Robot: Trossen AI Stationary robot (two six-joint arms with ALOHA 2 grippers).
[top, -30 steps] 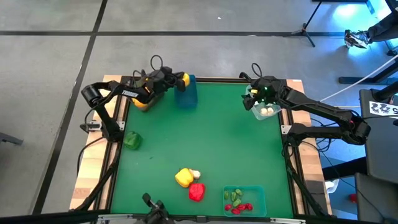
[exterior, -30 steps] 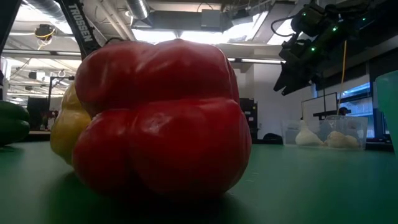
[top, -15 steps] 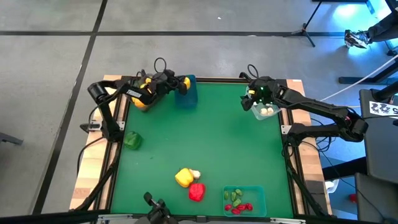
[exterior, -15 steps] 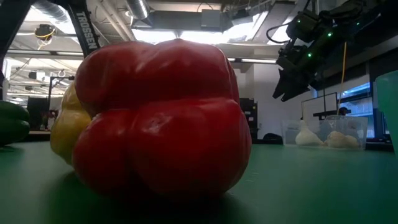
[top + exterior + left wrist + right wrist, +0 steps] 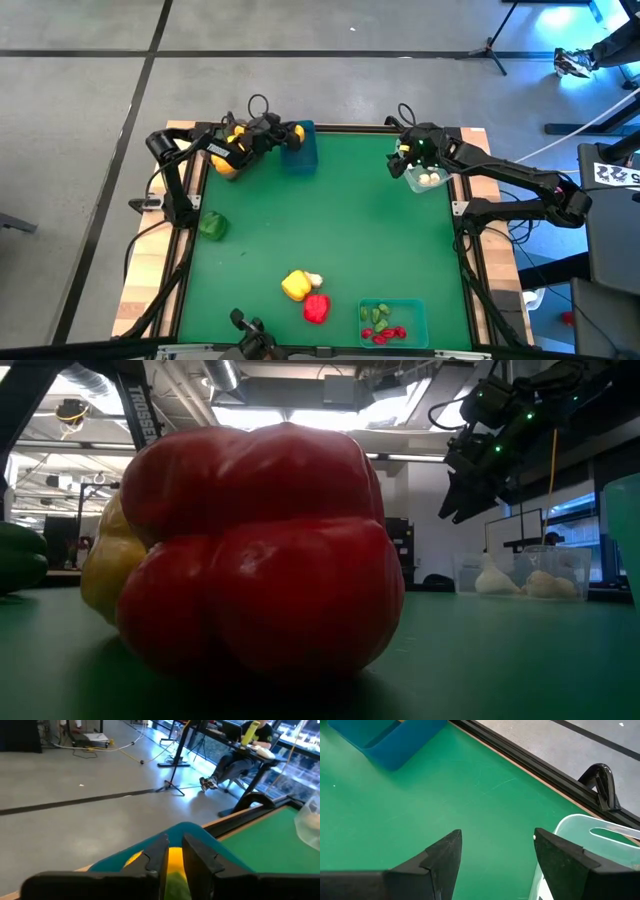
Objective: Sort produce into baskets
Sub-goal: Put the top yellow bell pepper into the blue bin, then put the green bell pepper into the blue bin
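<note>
Okay, your left gripper (image 5: 290, 133) sits over the blue basket (image 5: 300, 155) at the far-left corner, with a yellow-orange fruit (image 5: 175, 862) pinched between its fingers (image 5: 156, 857). Whether the jaws have started to part I can't tell; in the left wrist view the fruit looks gripped and hangs just above the basket's rim.

- Keep the wrist steady and centred over the basket before you let go. The rim is right under the fingertips, so a drop from the edge could bounce out.
- Open fully, then lift straight up.

Your right gripper (image 5: 495, 857) is open and holds nothing, just beside the clear basket (image 5: 580, 827), whose white garlic pieces (image 5: 520, 582) show in the low view.

Left on the mat, well away from either gripper: green pepper (image 5: 211, 226), yellow pepper (image 5: 294, 286), red pepper (image 5: 316, 308).
</note>
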